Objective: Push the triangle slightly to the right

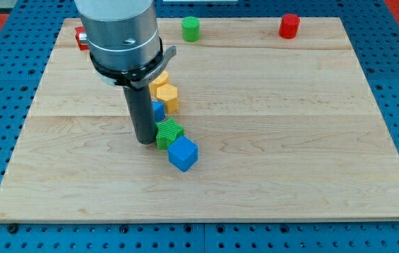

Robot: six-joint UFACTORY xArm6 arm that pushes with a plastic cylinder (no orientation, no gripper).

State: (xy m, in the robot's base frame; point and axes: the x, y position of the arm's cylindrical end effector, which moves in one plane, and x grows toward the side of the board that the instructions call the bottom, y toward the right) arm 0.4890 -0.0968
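Note:
My tip (pixel 145 143) rests on the wooden board (pixel 291 154), touching or almost touching the left side of a green star-like block (pixel 170 131). A blue cube (pixel 183 153) lies just below and right of the green block. A small blue block (pixel 159 110) sits right of the rod, partly hidden by it; its shape cannot be made out. Above it is a yellow hexagonal block (pixel 168 98), with another yellow block (pixel 160 79) behind it, partly hidden by the arm. No block shows clearly as a triangle.
A green cylinder (pixel 190 29) and a red cylinder (pixel 289 26) stand near the board's top edge. A red block (pixel 80 38) is at the top left, half hidden by the arm's grey body (pixel 119 31).

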